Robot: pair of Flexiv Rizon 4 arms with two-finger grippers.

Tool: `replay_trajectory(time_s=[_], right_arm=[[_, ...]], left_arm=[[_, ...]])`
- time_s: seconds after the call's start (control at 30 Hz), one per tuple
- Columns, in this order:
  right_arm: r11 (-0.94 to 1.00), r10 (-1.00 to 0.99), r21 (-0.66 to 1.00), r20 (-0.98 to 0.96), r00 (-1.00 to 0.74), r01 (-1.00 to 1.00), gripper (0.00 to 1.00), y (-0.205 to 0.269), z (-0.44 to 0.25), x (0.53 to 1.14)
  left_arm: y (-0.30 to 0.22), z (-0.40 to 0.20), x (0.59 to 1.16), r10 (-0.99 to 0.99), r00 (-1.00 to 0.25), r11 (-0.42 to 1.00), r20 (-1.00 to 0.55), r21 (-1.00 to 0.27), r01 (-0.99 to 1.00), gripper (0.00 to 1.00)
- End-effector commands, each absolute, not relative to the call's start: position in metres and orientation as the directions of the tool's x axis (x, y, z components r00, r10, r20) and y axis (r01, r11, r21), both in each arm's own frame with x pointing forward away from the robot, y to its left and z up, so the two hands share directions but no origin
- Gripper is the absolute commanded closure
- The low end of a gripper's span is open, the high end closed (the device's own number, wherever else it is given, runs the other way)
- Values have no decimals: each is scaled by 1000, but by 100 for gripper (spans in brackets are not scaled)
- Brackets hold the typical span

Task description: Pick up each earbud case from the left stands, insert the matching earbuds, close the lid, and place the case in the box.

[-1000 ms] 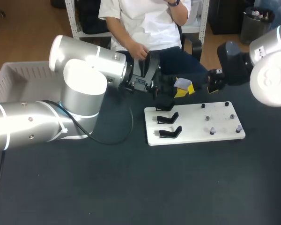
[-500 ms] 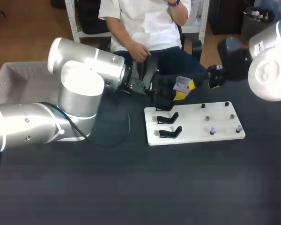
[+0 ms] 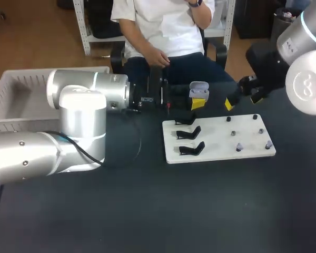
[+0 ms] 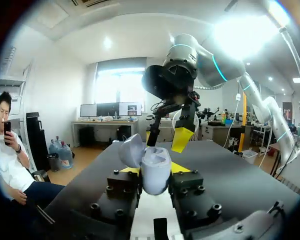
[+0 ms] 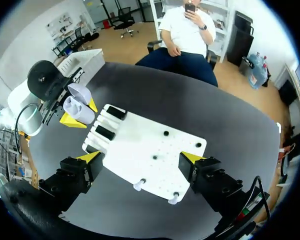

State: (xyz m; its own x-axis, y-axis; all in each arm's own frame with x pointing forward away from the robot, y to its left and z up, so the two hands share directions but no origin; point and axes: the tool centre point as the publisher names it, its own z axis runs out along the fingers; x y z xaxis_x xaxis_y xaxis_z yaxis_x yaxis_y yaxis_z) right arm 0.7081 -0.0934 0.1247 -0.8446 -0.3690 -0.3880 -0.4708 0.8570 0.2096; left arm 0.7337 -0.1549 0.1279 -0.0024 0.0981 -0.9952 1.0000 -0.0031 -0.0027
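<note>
- The table point(image 3: 147, 211) has a dark, matt covering with a fine, cloth-like grain and almost no reflection.
- The board point(image 3: 221, 138) is a white, smooth, matt sheet that looks like plastic.
- The stands point(image 3: 192, 149) are black moulded plastic with a slight sheen.
- The earbud case point(image 3: 199, 89) is a pale, smooth plastic shell with a satin finish and soft highlights on lid and body.
- The left arm point(image 3: 79, 105) and right arm point(image 3: 305, 79) have smooth, silver, metal-looking housings, semi-gloss with bright highlights.
- The left gripper point(image 4: 155, 169) and right gripper point(image 5: 140, 157) have matt black bodies with visible screw heads. The fingertips point(image 5: 191, 157) are flat, matt yellow.
- The box point(image 3: 21, 89) is white plastic with ribbed walls.
- The cable point(image 3: 131, 153) has a smooth black sheath.
</note>
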Motion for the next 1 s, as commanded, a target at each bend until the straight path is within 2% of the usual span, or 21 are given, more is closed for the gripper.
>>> replay_trajectory(time_s=[0.03,0.23,0.5,1.0], right_arm=[[923,-353,24,-340,-872,-383,0,-104,126,686],[947,-303,11,-295,-906,-320,0,-124,111,663],[960,-277,-93,-194,-941,-263,0,-145,99,641],[955,-231,-199,-39,-972,-219,0,-166,67,640]], left_arm=[[-152,133,728,75,-3,21,-997,-1,1000,100],[-152,136,725,71,-14,24,-997,-12,1000,100],[-153,136,724,48,-8,33,-999,-6,999,100],[-154,136,725,54,-7,32,-999,-5,999,100]])
